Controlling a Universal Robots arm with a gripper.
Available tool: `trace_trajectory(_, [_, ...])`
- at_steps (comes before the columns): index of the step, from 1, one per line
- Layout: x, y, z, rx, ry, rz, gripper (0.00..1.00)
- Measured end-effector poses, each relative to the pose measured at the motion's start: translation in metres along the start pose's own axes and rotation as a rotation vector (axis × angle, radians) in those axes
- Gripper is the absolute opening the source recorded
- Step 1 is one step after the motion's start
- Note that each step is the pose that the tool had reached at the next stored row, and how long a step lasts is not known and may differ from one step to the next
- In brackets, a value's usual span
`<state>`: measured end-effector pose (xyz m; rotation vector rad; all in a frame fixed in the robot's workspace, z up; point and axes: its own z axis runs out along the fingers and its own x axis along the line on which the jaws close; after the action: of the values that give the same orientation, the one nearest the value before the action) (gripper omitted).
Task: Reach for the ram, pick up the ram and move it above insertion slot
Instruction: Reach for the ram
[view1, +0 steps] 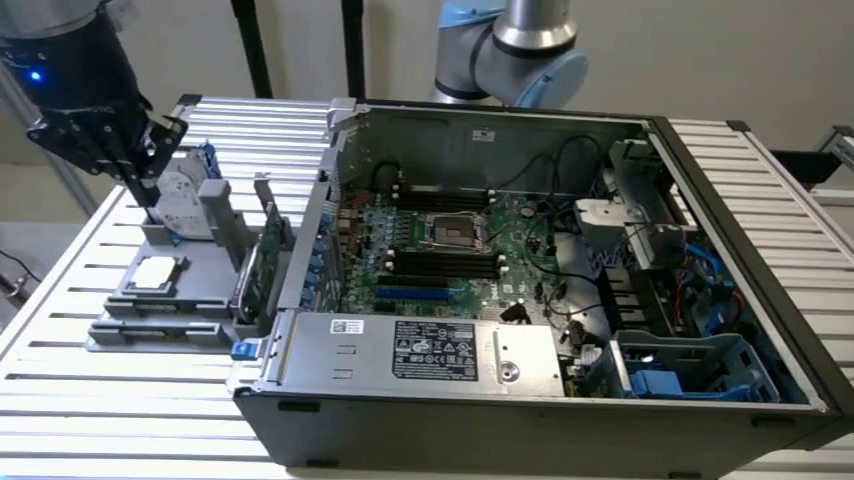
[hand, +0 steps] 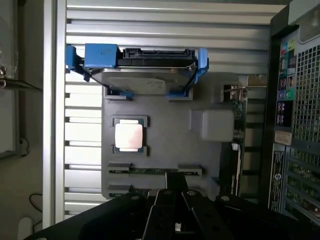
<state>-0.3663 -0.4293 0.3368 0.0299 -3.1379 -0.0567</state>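
The ram (hand: 150, 170) is a thin green stick standing on edge between grey clips at the front of a grey holder (hand: 170, 145). In the exterior view the ram (view1: 160, 329) lies at the holder's near end, at the exterior view's left. My black gripper (view1: 138, 180) hangs high over the holder's nearer part, near the ram's row and away from the upright hard drive (view1: 187, 195). In the wrist view the gripper (hand: 172, 182) reaches just over the ram's row. The black memory slots (view1: 441, 262) sit on the motherboard inside the open computer case (view1: 400, 350).
The holder also carries a silver processor (hand: 130, 135), the blue-railed hard drive (hand: 140, 70) and a wider green card with a metal bracket (view1: 271, 250) close to the case wall. Cables and a blue drive cage (view1: 694, 375) fill the case's right side. All rests on a slatted metal table (view1: 134, 420).
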Motion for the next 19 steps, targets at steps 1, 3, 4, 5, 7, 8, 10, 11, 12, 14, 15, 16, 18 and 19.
trace_trajectory(1, [0.000,-0.0037,0.0003,0.0009,0.0008,0.000,0.11])
trace_trajectory(3, [0.001,-0.0107,0.0010,0.0021,0.0028,0.000,0.11])
trace_trajectory(4, [0.001,-0.0133,0.0016,0.0034,0.0035,0.000,0.11])
trace_trajectory(5, [0.002,-0.0160,0.0020,0.0046,0.0044,0.000,0.11])
trace_trajectory(7, [0.003,-0.0209,0.0031,0.0065,0.0059,0.000,0.11])
trace_trajectory(8, [0.004,-0.0233,0.0036,0.0076,0.0068,0.000,0.11])
trace_trajectory(10, [0.005,-0.0287,0.0044,0.0093,0.0104,0.000,0.11])
trace_trajectory(11, [0.005,-0.0312,0.0047,0.0106,0.0124,0.000,0.11])
trace_trajectory(12, [0.005,-0.0338,0.0049,0.0116,0.0151,0.001,0.11])
trace_trajectory(14, [0.005,-0.0394,0.0054,0.0132,0.0210,0.001,0.11])
trace_trajectory(15, [0.005,-0.0419,0.0055,0.0150,0.0239,0.001,0.11])
trace_trajectory(16, [0.005,-0.0441,0.0057,0.0178,0.0267,0.001,0.11])
trace_trajectory(18, [0.005,-0.0478,0.0058,0.0213,0.0283,0.001,0.11])
trace_trajectory(19, [0.006,-0.0495,0.0059,0.0214,0.0282,-0.001,0.11])
